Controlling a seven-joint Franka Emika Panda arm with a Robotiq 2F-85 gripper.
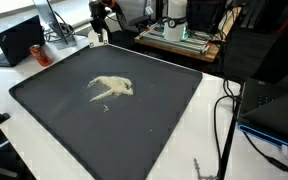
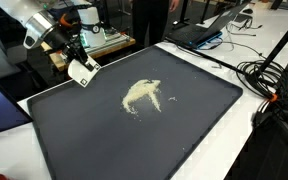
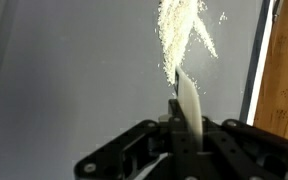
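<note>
The jaws are pressed tight on a thin white card [image 3: 187,100], which sticks out ahead of them at the lower middle of the wrist view. The pale powder [image 3: 184,28] lies at the upper right there. In both exterior views it sits mid-frame on the dark tray [image 2: 209,120], apart from the card at upper left. Done well, the card's edge probably sits flat on the tray, square to the powder, gripped firmly against twisting.

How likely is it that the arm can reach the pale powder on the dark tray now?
Probably yes. The tool, shut on a white flat piece, hangs over the tray near the powder; nothing stands between them.
</note>
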